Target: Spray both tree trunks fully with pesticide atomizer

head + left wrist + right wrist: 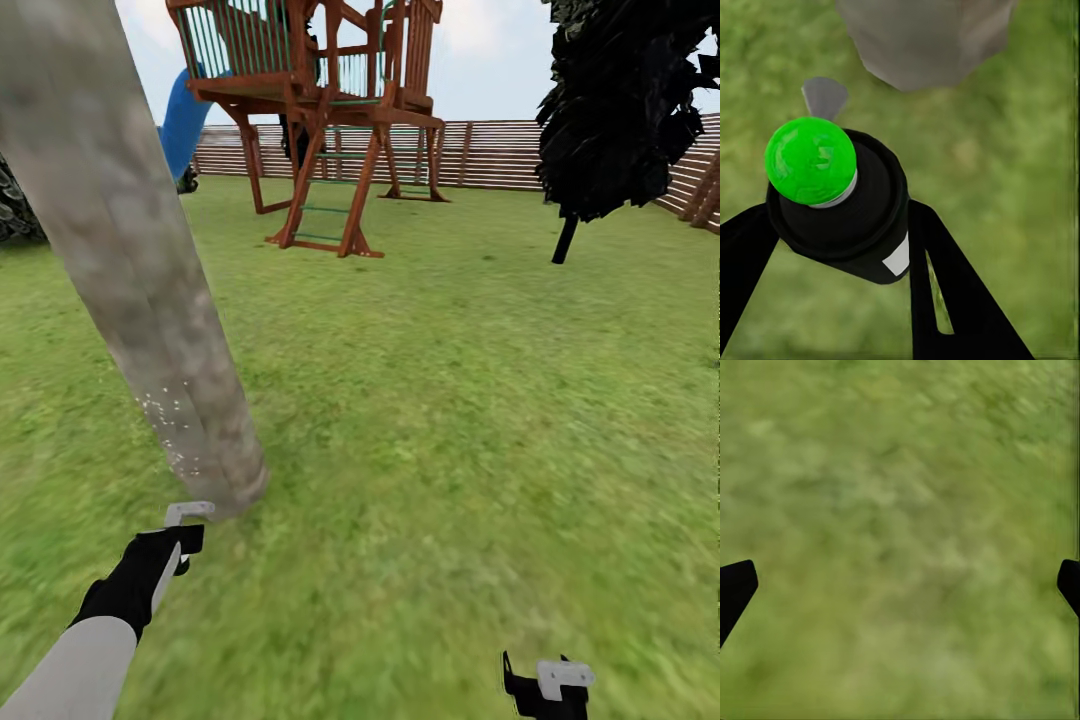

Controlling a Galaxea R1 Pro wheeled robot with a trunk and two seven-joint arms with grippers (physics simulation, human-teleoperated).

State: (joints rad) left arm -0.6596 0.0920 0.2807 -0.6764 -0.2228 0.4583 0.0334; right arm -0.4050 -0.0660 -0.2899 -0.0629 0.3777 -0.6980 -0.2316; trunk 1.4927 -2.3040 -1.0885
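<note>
A thick grey-brown mottled tree trunk leans across the left of the head view, its base on the grass. White pesticide specks dot its lower part. My left gripper hovers just in front of the trunk's base. In the left wrist view it is shut on the pesticide atomizer, a dark bottle with a green dot on top and a white label, and the trunk stands close ahead. My right gripper hangs low at the right over bare grass, open with nothing between its fingers.
Lawn stretches ahead and to the right. A wooden play tower with a blue slide stands at the back, before a slatted fence. A dark-leaved tree on a thin stem is at the far right.
</note>
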